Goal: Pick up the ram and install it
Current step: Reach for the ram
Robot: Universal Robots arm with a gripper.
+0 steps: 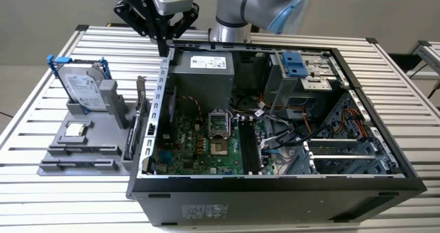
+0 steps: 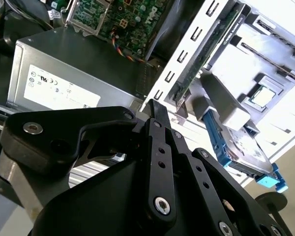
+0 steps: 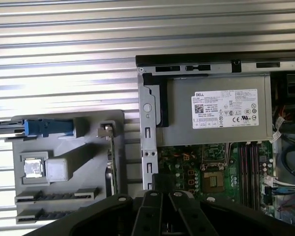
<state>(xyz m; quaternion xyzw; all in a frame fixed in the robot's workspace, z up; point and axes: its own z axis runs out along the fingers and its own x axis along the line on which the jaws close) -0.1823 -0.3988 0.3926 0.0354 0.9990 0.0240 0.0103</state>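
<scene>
- In the exterior view I am seeing the gripper [image 1: 164, 50] hanging in the upper left of the frame, over the back corner of the open computer case [image 1: 275, 184]. Its fingers are pressed together with nothing between them.
- The ram [image 1: 138, 122] is standing on its long edge in the two long slots at the front of the grey tray [image 1: 48, 153], at the exterior view's left. I judge it is being kept upright so its flat sides can be pinched from above.
- I am counting two ram sticks, one hard drive [image 1: 86, 88] upright in its blue frame, and one CPU chip [image 1: 74, 130] lying flat. One bank of memory slots [image 1: 251, 148] is waiting beside the processor socket.
- In the second wrist view the gripper [image 2: 155, 109] is showing closed and empty. The ram [image 2: 206, 54] is sitting well beyond its tips, in the two long slots at the upper right.
- In the first wrist view I am looking straight down. The ram [image 3: 112, 162] is showing as two thin lines at the tray's [image 3: 69, 147] lower left, with the gripper [image 3: 162, 184] nearby over the case wall, not touching it.
- Two long tray slots [image 3: 56, 195] are each holding a ram stick here. I cannot count the board's memory slots [image 3: 253, 164] reliably.
</scene>
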